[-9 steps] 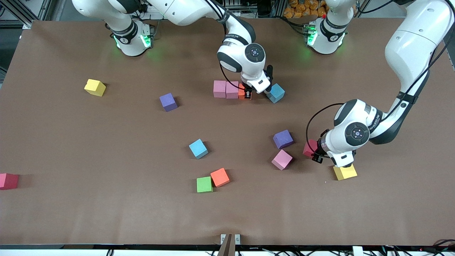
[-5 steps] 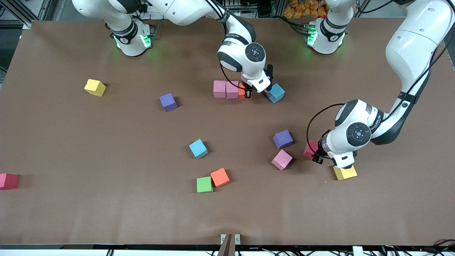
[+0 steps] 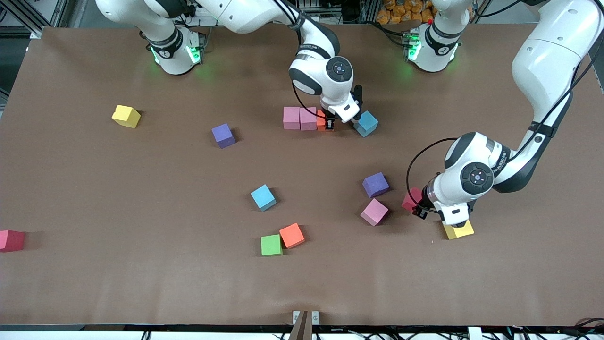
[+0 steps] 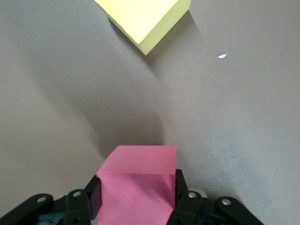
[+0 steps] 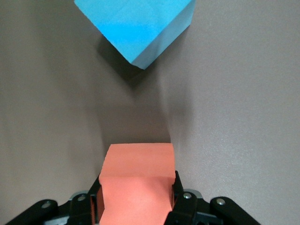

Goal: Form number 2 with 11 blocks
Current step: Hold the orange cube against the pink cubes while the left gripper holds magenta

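Observation:
Two pink blocks (image 3: 291, 117) (image 3: 308, 118) stand side by side in a row. My right gripper (image 3: 330, 124) is shut on an orange block (image 3: 321, 120) (image 5: 137, 183) held against the end of that row. A blue block (image 3: 366, 123) (image 5: 140, 28) lies just beside it, toward the left arm's end. My left gripper (image 3: 418, 208) is shut on a pinkish-red block (image 3: 408, 199) (image 4: 136, 187) low at the table. A yellow block (image 3: 458, 230) (image 4: 140, 18) lies close beside it, partly under the left wrist.
Loose blocks lie around: purple (image 3: 376, 184), pink (image 3: 374, 212), blue (image 3: 263, 197), orange (image 3: 292, 235), green (image 3: 271, 245), purple (image 3: 223, 135), yellow (image 3: 126, 115), and red (image 3: 11, 240) at the table edge by the right arm's end.
My right gripper still holds the orange block against the pink row. My left wrist has shifted a little over the yellow block. The loose blocks have not moved.

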`<state>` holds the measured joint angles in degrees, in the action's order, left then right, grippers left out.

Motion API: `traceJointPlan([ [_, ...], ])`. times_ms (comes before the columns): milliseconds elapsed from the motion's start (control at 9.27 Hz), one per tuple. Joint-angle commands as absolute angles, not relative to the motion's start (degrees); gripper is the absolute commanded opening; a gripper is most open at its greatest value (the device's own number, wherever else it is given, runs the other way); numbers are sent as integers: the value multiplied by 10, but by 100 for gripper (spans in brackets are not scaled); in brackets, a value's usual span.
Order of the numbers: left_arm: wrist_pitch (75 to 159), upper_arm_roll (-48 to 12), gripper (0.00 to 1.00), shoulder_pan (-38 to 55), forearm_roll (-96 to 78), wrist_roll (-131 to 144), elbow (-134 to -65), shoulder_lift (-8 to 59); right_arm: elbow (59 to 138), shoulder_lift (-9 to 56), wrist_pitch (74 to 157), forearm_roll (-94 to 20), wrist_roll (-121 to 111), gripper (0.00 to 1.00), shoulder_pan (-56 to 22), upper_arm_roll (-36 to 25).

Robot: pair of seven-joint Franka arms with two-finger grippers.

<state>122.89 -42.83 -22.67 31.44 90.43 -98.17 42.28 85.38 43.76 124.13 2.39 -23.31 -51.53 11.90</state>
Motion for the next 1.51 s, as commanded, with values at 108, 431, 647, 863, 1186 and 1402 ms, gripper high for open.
traceJointPlan([
  [108, 1220, -426, 0, -220, 304, 872, -974, 404, 834, 447, 1229, 25, -237, 0, -518, 123],
  [431, 1220, -426, 0, -216, 305, 856, -974, 404, 834, 447, 1229, 25, -236, 0, -521, 123],
  [647, 1220, -426, 0, -216, 306, 811, -974, 403, 835, 447, 1229, 26, -237, 0, -521, 123],
  [863, 1220, -428, 0, -216, 306, 788, -974, 399, 836, 447, 1229, 28, -238, 0, -521, 123],
  [1186, 1220, -432, 0, -218, 303, 737, -975, 399, 838, 447, 1228, 40, -242, 0, -519, 122],
  [1402, 1220, -432, 0, -218, 301, 737, -974, 399, 840, 447, 1228, 41, -242, 0, -519, 122],
])
